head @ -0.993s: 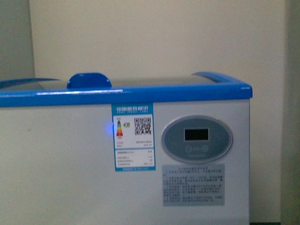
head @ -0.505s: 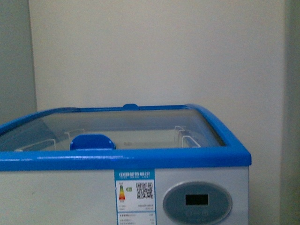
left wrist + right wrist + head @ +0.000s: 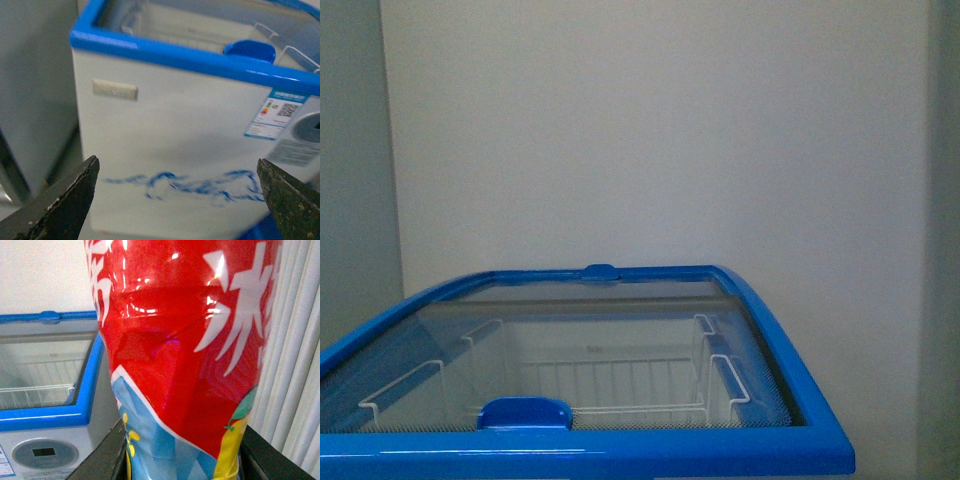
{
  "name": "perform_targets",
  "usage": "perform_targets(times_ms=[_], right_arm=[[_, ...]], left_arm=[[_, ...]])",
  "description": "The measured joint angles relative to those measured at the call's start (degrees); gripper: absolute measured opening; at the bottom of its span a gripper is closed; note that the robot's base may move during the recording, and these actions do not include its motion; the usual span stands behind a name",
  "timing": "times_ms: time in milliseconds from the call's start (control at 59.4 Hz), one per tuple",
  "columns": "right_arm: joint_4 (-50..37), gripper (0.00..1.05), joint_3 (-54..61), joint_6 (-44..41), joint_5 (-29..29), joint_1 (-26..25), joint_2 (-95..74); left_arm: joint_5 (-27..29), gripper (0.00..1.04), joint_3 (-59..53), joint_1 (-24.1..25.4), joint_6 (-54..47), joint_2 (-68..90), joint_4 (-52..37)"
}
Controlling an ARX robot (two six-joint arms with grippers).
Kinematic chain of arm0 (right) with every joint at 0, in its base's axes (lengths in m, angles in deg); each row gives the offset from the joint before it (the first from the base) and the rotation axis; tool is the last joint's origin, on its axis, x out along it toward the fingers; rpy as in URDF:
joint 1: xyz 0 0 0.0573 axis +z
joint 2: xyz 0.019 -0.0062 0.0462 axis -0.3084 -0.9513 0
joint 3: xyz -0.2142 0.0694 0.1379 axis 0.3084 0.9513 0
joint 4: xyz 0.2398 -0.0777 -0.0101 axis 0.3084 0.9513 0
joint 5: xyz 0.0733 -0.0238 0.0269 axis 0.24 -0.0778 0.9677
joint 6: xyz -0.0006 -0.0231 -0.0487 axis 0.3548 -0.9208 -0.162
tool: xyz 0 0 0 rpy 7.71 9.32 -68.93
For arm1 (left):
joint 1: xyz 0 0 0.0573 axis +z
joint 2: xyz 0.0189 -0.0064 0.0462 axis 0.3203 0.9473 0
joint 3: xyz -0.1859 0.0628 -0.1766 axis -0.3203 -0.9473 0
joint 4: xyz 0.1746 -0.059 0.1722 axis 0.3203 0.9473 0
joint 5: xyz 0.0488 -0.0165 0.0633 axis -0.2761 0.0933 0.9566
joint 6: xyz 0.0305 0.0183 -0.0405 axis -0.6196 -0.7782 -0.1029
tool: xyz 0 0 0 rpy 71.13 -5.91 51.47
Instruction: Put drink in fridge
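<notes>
Red glossy film with white characters, going blue and yellow lower down, fills the right wrist view: this is the labelled plastic bottle, the drink (image 3: pixel 185 340). Its cap and its liquid are out of frame. The right gripper (image 3: pixel 185 460) holds it, a dark finger pressed against each side of its lower body. It is in the air, off to the right of the fridge's near right corner and not yet over the opening.

The waist-high white chest cooler with a blue rim, the fridge (image 3: pixel 620 452), stands straight ahead against a pale wall. No bench shows, so places are given by the fridge's own edges. Its curved sliding glass lid (image 3: pixel 610 330) appears to cover the whole top. The blue moulded lid handle (image 3: pixel 524 412) sits at the near edge, left of the middle.

The left gripper (image 3: pixel 177 200) hangs in front of the fridge's front wall, jaws spread wide with nothing between them.

As I judge it, the pick-up is done. Left to do: slide the lid aside, carry the drink over the rim, lower it inside, let go.

Counted:
- one drink
- one fridge
- one glass lid that I can make out
- one near-edge handle
- white wire baskets (image 3: pixel 620 385) under the glass, at least two, exact number unclear
- two grippers
</notes>
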Motion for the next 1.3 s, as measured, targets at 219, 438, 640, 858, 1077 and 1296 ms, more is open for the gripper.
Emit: perform_targets(times_ms=[219, 438, 640, 858, 1077, 1296], right_arm=[[0.0, 0.39, 0.0, 0.0, -0.07, 0.0, 0.02], [0.0, 0.39, 0.0, 0.0, -0.07, 0.0, 0.02], [0.0, 0.39, 0.0, -0.02, 0.04, 0.02, 0.02], [0.0, 0.39, 0.0, 0.0, 0.0, 0.0, 0.02], [0.0, 0.39, 0.0, 0.0, 0.0, 0.02, 0.02], [0.0, 0.39, 0.0, 0.0, 0.0, 0.0, 0.02]], left_arm=[[-9.01, 0.97, 8.66, 3.5, -3.72, 29.57, -22.18], [-13.9, 0.97, 24.39, 2.67, -29.4, 55.84, -33.81], [-20.06, 0.97, 36.76, -0.07, -52.85, 69.02, -32.02], [-23.91, 0.97, 47.69, -4.33, -74.62, 79.69, -31.67], [-25.75, 0.97, 54.69, -7.48, -82.09, 84.76, -24.15], [-24.87, 0.97, 61.75, -9.16, -87.65, 88.87, -14.01]])
